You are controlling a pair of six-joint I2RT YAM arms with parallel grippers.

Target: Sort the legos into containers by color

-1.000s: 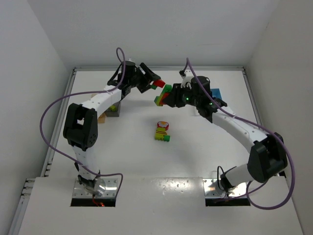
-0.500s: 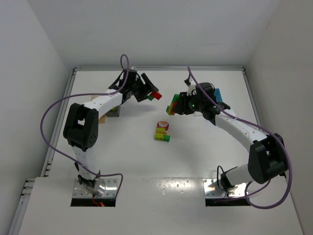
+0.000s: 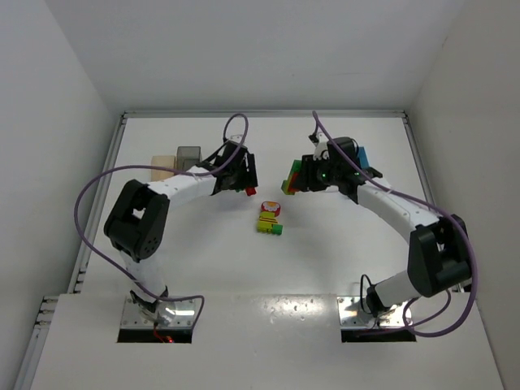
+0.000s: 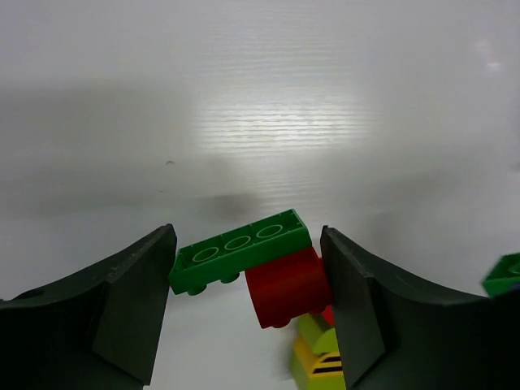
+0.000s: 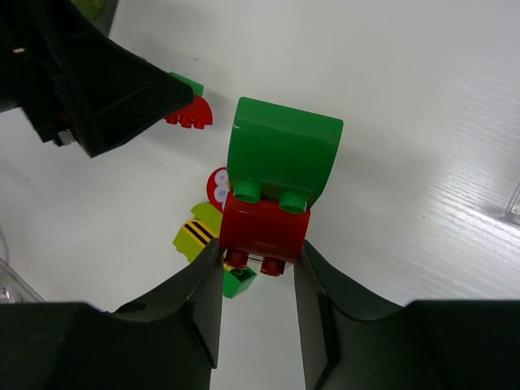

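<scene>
Below, on the white bench [image 3: 203, 244], the right jaws are clamped on the red brick [image 5: 264, 231] at the base of a green-topped stack [image 5: 280, 150] that projects beyond their tips. A loose yellow-green cluster [image 3: 270, 218] lies between the arms, apart from both. The left jaws grip a green-and-red pair [image 4: 240, 248] spanning their gap.

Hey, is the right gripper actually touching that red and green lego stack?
Touching. In the right wrist view, the right gripper has its fingers pressed against both sides of the lego stack at its red brick.
</scene>
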